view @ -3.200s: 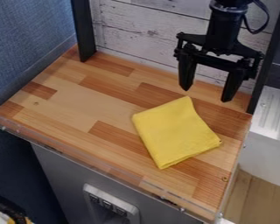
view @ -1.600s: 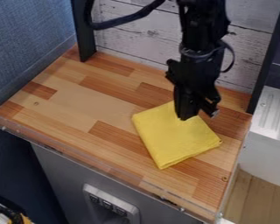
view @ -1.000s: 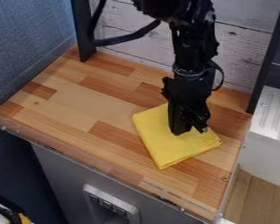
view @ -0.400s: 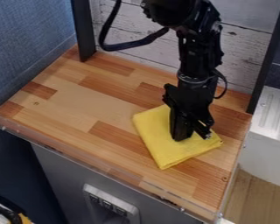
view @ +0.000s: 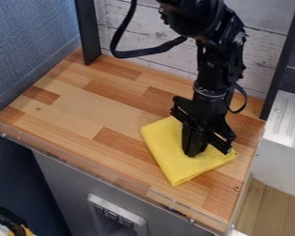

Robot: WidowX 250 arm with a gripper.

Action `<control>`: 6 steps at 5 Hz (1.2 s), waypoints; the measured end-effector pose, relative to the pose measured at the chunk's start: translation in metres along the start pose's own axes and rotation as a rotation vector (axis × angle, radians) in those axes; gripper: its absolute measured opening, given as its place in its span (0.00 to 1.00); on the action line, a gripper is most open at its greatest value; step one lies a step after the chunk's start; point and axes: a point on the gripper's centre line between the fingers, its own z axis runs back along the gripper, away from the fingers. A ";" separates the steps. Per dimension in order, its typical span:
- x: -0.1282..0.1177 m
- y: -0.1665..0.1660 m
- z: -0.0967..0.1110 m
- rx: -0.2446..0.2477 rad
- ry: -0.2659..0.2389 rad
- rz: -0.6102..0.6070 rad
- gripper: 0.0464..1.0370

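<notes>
The black gripper [view: 199, 146] points down onto the right-hand part of a yellow cloth [view: 168, 154], and its lower end touches the cloth or stands right over it. Folded into a rough square, the cloth lies flat on the wooden counter [view: 94, 108], right of the middle. Part of its upper right side is hidden behind the gripper.
A whitewashed plank wall [view: 150, 34] closes off the back, with a dark post [view: 87, 32] at its left. Along the front runs a clear raised edge [view: 107, 177]. A white ribbed unit [view: 290, 120] stands to the right.
From high at the back right, the gripper has turned and come down onto the cloth, then shifted slightly toward the front right. The cloth has slid a little the same way.
</notes>
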 end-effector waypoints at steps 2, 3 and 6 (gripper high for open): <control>-0.013 0.010 0.039 0.021 -0.047 0.149 0.46; -0.025 0.032 0.061 0.010 -0.072 0.219 0.76; -0.060 0.095 0.100 -0.031 -0.063 0.338 0.96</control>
